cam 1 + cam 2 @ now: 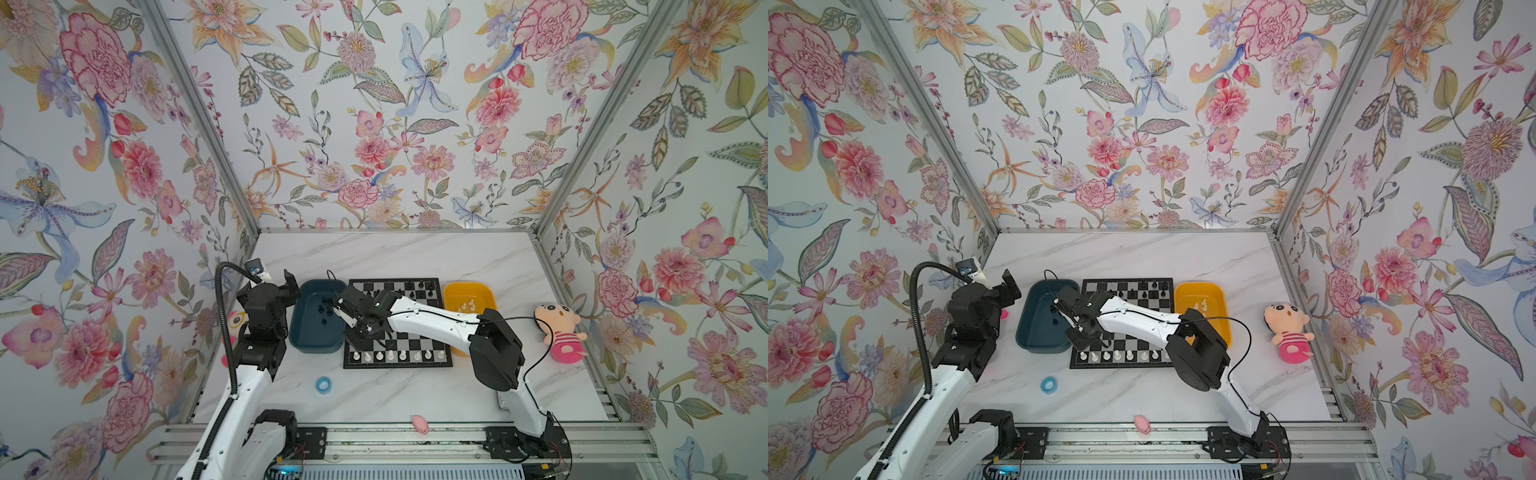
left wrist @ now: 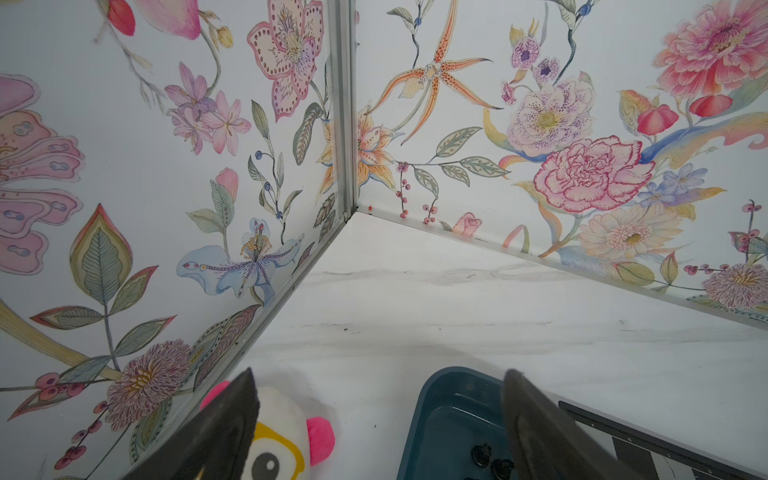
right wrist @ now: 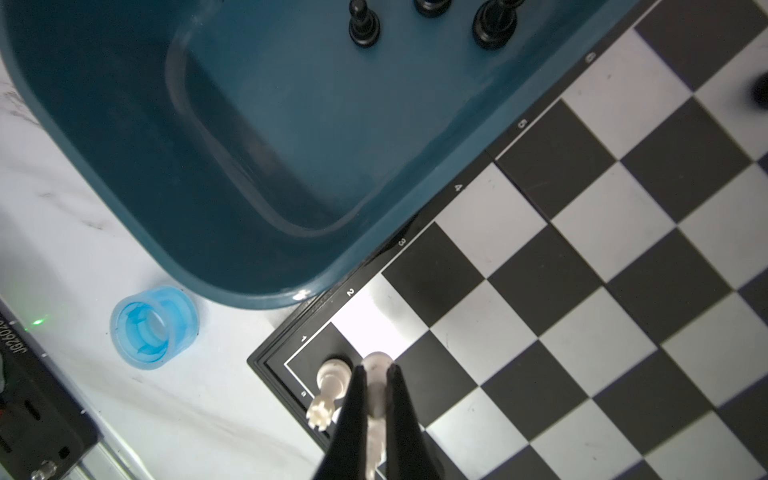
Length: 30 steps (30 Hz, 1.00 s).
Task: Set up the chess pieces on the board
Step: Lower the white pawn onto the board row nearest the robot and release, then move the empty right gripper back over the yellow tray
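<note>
The board (image 1: 399, 365) lies mid-table, with white chess pieces (image 1: 390, 355) along its near row and a few black ones (image 1: 415, 286) at the far side. My right gripper (image 1: 355, 337) reaches across to the board's near left corner. In the right wrist view this gripper (image 3: 376, 374) is shut on a white piece (image 3: 377, 401), held just above the square next to a white rook (image 3: 331, 380) on the corner square. My left gripper (image 1: 291, 283) is raised left of the teal bin, and its wrist view shows it (image 2: 380, 415) open with nothing between the fingers.
A teal bin (image 1: 316, 347) left of the board holds black pieces (image 1: 325, 309). A yellow bin (image 1: 451, 297) on the right holds white pieces (image 1: 467, 307). A plush doll (image 1: 561, 332) lies far right, another plush (image 2: 286, 432) by the left wall, a blue ring (image 1: 323, 383) and a small pink toy (image 1: 420, 424) near the front.
</note>
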Motion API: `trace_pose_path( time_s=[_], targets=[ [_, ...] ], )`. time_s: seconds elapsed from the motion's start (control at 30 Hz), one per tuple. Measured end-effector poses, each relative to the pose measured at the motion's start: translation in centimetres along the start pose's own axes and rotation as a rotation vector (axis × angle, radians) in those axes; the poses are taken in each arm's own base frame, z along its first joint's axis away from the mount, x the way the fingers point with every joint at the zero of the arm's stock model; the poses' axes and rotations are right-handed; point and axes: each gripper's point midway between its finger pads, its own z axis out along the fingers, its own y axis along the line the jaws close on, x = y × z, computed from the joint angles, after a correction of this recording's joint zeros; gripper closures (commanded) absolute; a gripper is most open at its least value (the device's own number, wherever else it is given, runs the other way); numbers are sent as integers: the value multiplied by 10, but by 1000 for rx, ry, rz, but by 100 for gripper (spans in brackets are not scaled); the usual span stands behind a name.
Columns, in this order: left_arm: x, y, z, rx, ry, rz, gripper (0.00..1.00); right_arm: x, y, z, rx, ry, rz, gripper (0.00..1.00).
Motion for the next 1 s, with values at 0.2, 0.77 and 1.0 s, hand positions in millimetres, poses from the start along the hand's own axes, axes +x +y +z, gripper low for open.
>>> trace_pose_path(
  time_s=[0.2,0.77,1.0],
  targets=[
    [0,0,0,2,-2,-1,8,2,0,10,-5,11,6,100],
    [1,0,-1,6,-8,-4,8,6,0,23,-8,31,18,84],
    [1,1,-2,6,-12,-6,8,7,2,23,-7,33,23,73]
  ],
)
